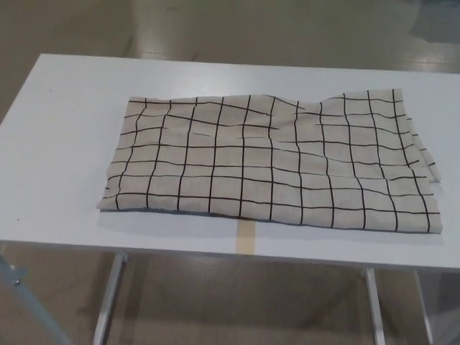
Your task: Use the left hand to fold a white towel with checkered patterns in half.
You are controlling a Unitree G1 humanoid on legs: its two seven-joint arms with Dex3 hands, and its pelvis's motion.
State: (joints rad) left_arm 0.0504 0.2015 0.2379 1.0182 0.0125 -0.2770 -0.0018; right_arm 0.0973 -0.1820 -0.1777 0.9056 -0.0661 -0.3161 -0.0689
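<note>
A cream-white cloth towel with a black checkered grid (269, 162) lies flat on the white rectangular bench (65, 144), a little right of the middle, with some wrinkles near its far right corner. A strip of beige tape (246, 238) shows at the near bench edge, just under the towel. No robot hand is visible, so its state cannot be told.

- robot body: nothing of it shows in the head view
- left hand, right hand: both out of frame
- colours, cables, markings: can't tell
</note>
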